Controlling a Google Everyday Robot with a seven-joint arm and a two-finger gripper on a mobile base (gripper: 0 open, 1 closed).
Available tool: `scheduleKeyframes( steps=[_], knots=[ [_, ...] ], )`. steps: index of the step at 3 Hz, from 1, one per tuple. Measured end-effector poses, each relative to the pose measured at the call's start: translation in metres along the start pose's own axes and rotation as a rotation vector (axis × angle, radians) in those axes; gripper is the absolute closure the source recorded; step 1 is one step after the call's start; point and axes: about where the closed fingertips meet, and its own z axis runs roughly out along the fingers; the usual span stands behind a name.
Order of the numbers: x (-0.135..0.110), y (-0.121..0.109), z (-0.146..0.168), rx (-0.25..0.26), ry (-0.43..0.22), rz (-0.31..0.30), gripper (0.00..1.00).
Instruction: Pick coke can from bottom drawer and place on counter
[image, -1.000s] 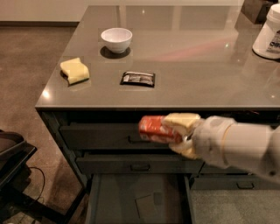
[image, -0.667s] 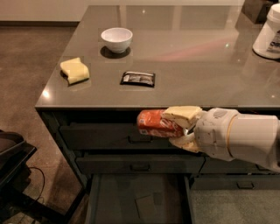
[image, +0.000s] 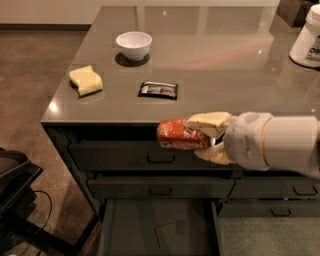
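Red coke can (image: 179, 135) on its side, clamped between pale fingers (image: 209, 120) of hand (image: 200, 137), held in air level with front edge of surface (image: 215, 75), above open bottom drawer (image: 150, 225). Farther back on surface: white bowl (image: 133, 45), yellow sponge (image: 86, 81), dark packet (image: 158, 89).

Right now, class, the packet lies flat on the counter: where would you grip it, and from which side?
Probably across its short width, from above: the dark packet lies flat on the counter, so only its edges offer purchase. The gripper, at the counter's front edge, holds the coke can.
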Motion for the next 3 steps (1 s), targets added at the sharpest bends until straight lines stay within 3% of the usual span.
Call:
scheduleKeyframes(
  steps=[3],
  knots=[
    [0.095,-0.078,0.006,-0.096,0.007,-0.124,1.0]
  ],
)
